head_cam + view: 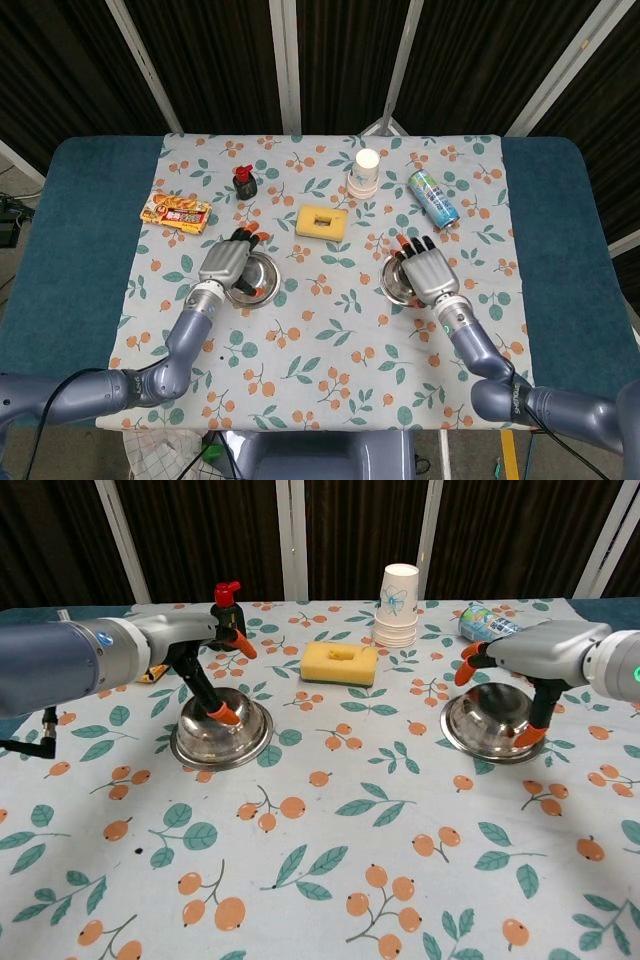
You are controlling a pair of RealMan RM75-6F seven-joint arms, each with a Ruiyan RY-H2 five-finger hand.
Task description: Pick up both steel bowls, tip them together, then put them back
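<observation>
Two steel bowls stand upside down on the floral cloth. The left bowl (pixel 252 281) (pixel 222 734) lies under my left hand (pixel 228 264) (pixel 190 645), whose fingers are spread and lifted off the rim, with the thumb tip low by the bowl's outside. The right bowl (pixel 399 283) (pixel 487 726) rests below my right hand (pixel 428 270) (pixel 540 656). That hand hovers over its far side with the fingers apart. Neither hand grips its bowl.
Between the bowls, further back, lies a yellow sponge (pixel 322 220) (pixel 340 663). Behind it stand stacked paper cups (pixel 365 172) (pixel 399 605), a lying can (pixel 433 197) (pixel 485 622) and a small red-capped bottle (pixel 244 182) (pixel 228 615). A snack packet (pixel 176 211) lies at the left.
</observation>
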